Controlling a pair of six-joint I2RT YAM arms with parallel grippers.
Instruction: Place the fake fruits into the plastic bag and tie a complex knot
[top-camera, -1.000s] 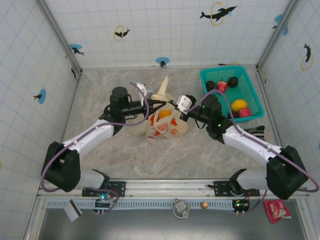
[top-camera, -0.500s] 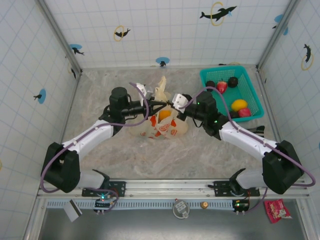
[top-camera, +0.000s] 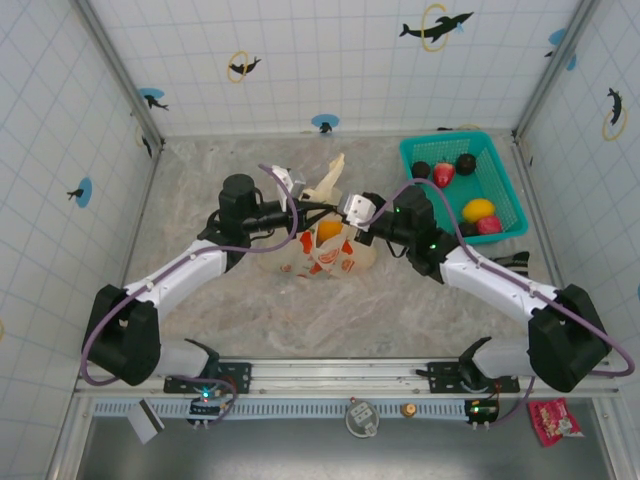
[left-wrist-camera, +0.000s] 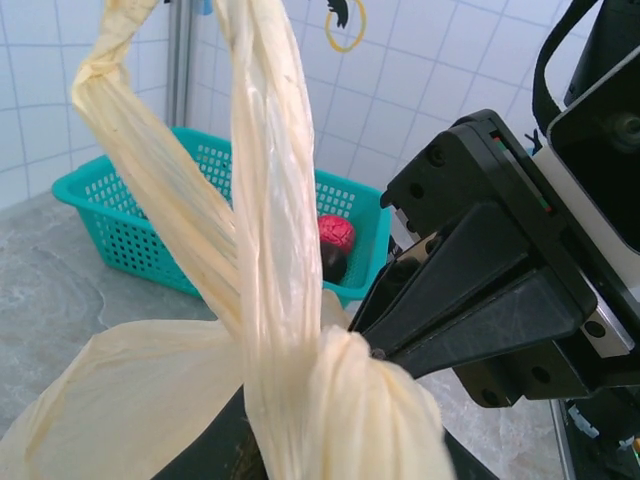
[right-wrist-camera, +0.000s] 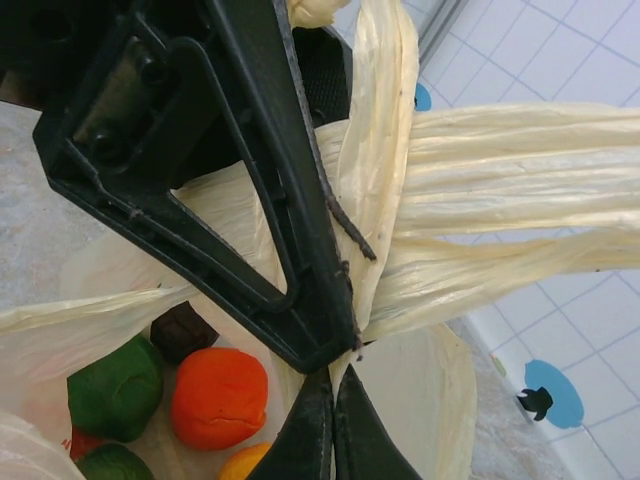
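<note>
The cream-yellow plastic bag sits mid-table, its twisted handles sticking up. Both grippers meet at its neck. My left gripper is opening around the bunched handle, and a loop of handle rises in front of it. My right gripper is shut on a thin fold of the bag, tip to tip with the left fingers. Inside the bag lie an orange fruit, a green one and a dark brown one.
The teal mesh basket stands at the back right, holding a red fruit, three dark ones, a yellow one and a pink one. Tiled walls close the table in on three sides.
My right gripper has barely moved, still up against the left gripper at the bag's neck. The handle loop above has swung a little to the right. The left arm has hardly moved.
</note>
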